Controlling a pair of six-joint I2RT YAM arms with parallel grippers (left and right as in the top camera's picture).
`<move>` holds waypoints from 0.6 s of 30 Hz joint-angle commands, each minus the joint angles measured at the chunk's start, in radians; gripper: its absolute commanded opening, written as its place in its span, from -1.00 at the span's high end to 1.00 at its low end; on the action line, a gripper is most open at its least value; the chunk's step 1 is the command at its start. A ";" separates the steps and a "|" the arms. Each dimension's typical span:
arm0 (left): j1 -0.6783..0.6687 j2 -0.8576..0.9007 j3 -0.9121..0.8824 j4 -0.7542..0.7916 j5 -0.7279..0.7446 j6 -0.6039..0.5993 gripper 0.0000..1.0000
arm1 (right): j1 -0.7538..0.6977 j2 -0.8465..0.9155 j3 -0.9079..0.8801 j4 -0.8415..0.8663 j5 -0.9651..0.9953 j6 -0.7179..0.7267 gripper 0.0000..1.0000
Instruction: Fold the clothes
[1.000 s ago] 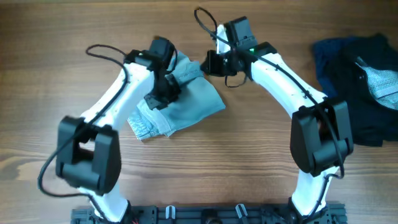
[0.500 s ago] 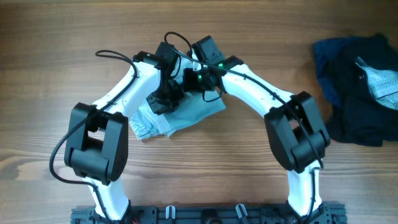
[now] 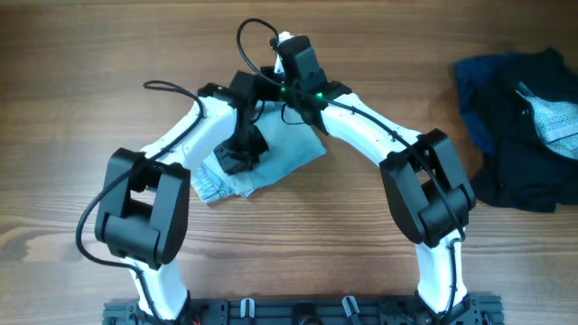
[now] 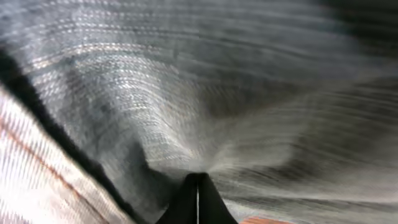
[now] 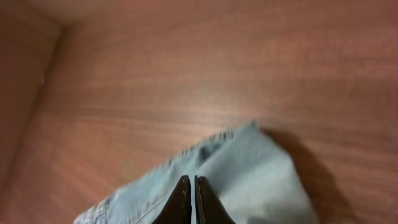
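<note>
overhead view: denim shorts (image 3: 287, 161), fold judged under way, are pinched by the closed left gripper (image 4: 198, 183) and, above their 12 o'clock edge, the closed right gripper (image 5: 191, 183) is empty; held flap to be laid across next.

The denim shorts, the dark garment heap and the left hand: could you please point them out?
denim shorts (image 3: 293, 153), overhead, bare folded panel.
dark garment heap (image 3: 488, 99), overhead, navy left side.
left hand (image 4: 198, 182), left wrist, between closed fingertips.

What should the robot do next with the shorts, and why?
Probably the left pincer should lift its pinch and carry it over the shorts: wrinkles fan out from its shut tips, so it seems to grip, while the right pincer, shut, is above their edge.
</note>
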 commanded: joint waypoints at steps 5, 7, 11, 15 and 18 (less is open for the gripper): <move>0.012 -0.026 -0.037 -0.074 -0.258 -0.022 0.85 | -0.068 -0.060 0.201 -0.422 0.089 -0.188 0.88; 0.055 -0.027 -0.037 -0.115 -0.303 -0.042 0.84 | -0.093 -0.074 0.220 -0.512 0.087 -0.192 0.89; 0.172 -0.047 -0.032 -0.171 -0.299 -0.049 0.92 | -0.107 -0.079 0.221 -0.625 0.072 -0.207 0.91; 0.200 -0.167 -0.005 -0.179 -0.315 -0.046 0.74 | -0.107 -0.100 0.221 -0.734 -0.055 -0.263 0.91; 0.200 -0.240 -0.005 -0.154 -0.314 -0.020 0.48 | -0.098 -0.140 0.221 -0.839 -0.065 -0.354 0.87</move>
